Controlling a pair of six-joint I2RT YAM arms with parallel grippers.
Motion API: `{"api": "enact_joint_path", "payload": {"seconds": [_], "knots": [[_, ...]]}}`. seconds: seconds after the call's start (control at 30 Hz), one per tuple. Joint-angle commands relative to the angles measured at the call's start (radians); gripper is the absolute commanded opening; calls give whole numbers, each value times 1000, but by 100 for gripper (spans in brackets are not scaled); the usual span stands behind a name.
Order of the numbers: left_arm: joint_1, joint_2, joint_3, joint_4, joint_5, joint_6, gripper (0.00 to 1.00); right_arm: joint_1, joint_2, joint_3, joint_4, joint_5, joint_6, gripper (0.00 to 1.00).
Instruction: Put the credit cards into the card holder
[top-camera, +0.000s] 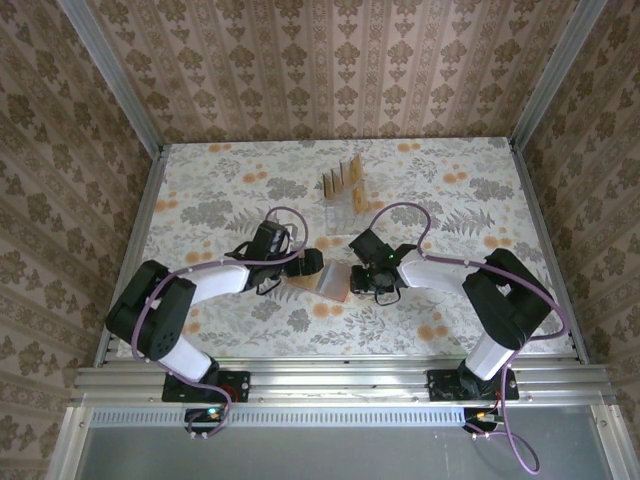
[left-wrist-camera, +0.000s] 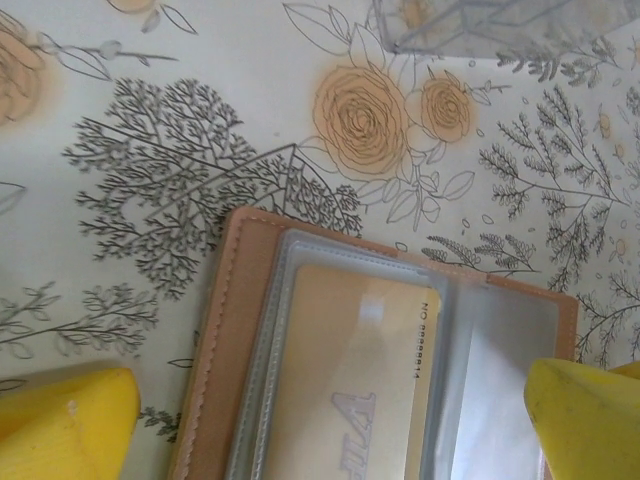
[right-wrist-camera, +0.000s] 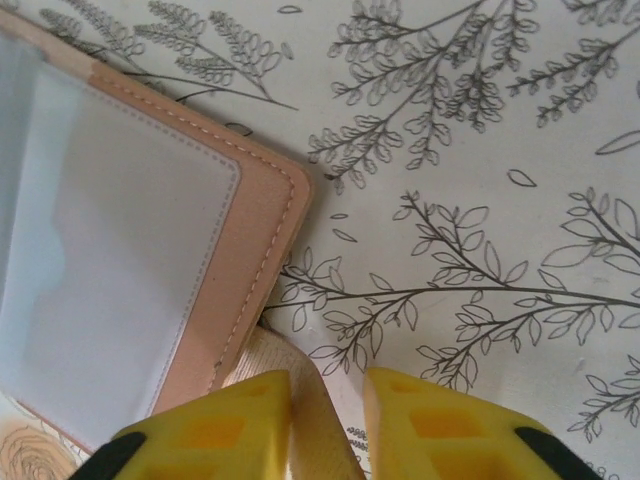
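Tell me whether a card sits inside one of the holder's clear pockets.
Yes: a tan card lies under a clear pocket of the open card holder.

Left hand (left-wrist-camera: 330, 392) spread wide; right hand (right-wrist-camera: 327, 388) closing on credit card (right-wrist-camera: 274, 352)

You have the card holder (top-camera: 335, 281) lying open and flat on the table, salmon-brown with stitched edges, its greyish clear pockets facing up. One tan credit card (left-wrist-camera: 350, 370) sits inside a clear pocket, print showing. A second card (right-wrist-camera: 285, 362) lies just beside the holder's corner, between the right tool's (right-wrist-camera: 327, 390) fingers. More tan cards (top-camera: 343, 177) stand upright farther back
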Motion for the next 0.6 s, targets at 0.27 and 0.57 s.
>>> {"api": "enact_joint_path", "payload": {"seconds": [0.27, 0.57], "knots": [[-54, 30, -10, 83, 43, -29, 100, -31, 70, 44, 3, -6, -38, 10], [-91, -33, -21, 124, 47, -72, 100, -57, 110, 38, 25, -26, -56, 4]]}}
